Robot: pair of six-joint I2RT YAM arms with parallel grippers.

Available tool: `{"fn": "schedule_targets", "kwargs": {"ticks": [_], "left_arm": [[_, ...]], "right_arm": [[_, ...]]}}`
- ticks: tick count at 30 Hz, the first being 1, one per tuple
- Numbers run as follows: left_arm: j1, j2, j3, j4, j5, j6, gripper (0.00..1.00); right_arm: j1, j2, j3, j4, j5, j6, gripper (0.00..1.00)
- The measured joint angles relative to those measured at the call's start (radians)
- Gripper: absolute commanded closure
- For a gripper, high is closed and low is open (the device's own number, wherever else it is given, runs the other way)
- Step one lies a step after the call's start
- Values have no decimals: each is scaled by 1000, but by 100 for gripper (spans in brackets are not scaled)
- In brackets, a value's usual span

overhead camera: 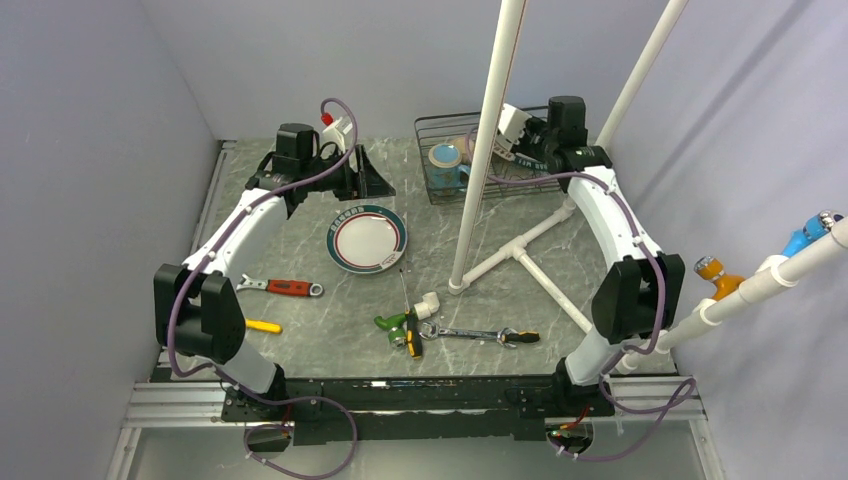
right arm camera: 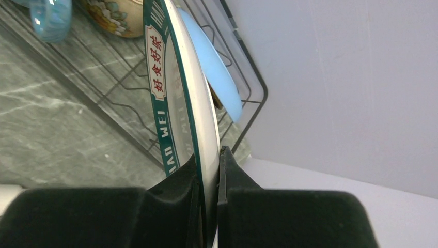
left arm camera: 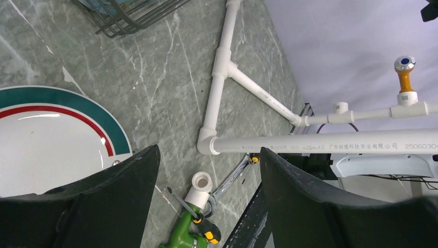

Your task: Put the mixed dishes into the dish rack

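Observation:
My right gripper (right arm camera: 209, 170) is shut on the rim of a white plate with a dark green lettered rim (right arm camera: 181, 93). It holds the plate on edge over the black wire dish rack (right arm camera: 248, 119). A light-blue plate (right arm camera: 214, 62) stands in the rack just behind it. A teal mug (overhead camera: 447, 165) sits in the rack's left part. A second white plate with a green and red rim (overhead camera: 367, 238) lies flat on the table. My left gripper (overhead camera: 365, 182) is open and empty high above its far edge; the plate also shows in the left wrist view (left arm camera: 46, 139).
A white pipe frame (overhead camera: 485, 140) rises in front of the rack, with legs on the table (overhead camera: 530, 265). A red-handled wrench (overhead camera: 285, 287), a yellow handle (overhead camera: 262, 326), a green and black screwdriver cluster (overhead camera: 405, 328) and a wrench (overhead camera: 480, 335) lie near the front.

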State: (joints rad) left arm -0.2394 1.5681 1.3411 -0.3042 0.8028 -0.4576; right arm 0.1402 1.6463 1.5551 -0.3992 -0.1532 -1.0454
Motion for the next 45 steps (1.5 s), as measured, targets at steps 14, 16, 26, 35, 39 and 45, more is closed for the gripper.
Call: {"fn": "schedule_targets", "kwargs": {"ticks": [14,16,26,35,39,45], "left_arm": [[13,21,0,8,20,-8,25],[15,22,0,8,21,-8,25],[22,54,-13,31,48,-30,25],[23,60,-13,38,51,-34,25],[23,60,-13,41,57,-34,25],[23,60,-13,52,58,-34,25]], "right_arm": [[-4,168,138,-4,57,-140,100],[-4,185,149,-6,66,-164,100],[-4,213,152,-11,80,-307,100],[-4,222,151,-11,74,-444,100],[-4,244,151,-18,74,-497,100],[-4,280,152,-39,74,-571,100]]}}
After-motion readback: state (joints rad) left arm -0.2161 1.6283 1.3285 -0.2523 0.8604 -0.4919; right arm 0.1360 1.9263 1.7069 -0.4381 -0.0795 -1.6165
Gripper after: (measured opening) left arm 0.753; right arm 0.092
